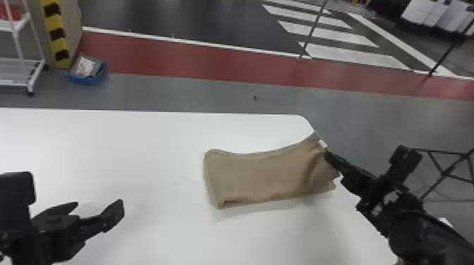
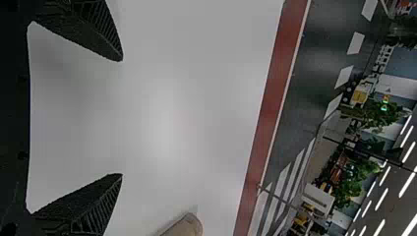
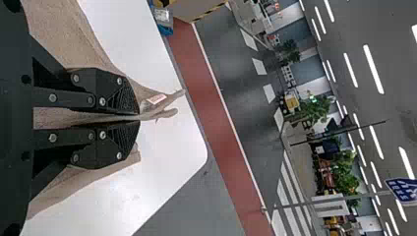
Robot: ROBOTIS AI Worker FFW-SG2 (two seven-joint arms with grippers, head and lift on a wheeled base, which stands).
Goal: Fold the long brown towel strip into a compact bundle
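On the far left, a white rack (image 1: 31, 82) stands on the floor behind the white table (image 1: 105, 141), and a blue box (image 1: 86, 80) sits near it. Next comes the left gripper (image 1: 98, 203), over the table, with its two black fingers spread wide and just air between them. It is well apart from the brown towel (image 1: 261, 176). The towel lies on the right part of the table, with its smooth left end toward the middle. Its right end is bunchy and close to the table's side edge. A little white tag (image 1: 322, 143) is on that end, just beside the right gripper (image 1: 327, 155). That gripper pinches the towel tight, and bits of cloth poke out past its fingertips.
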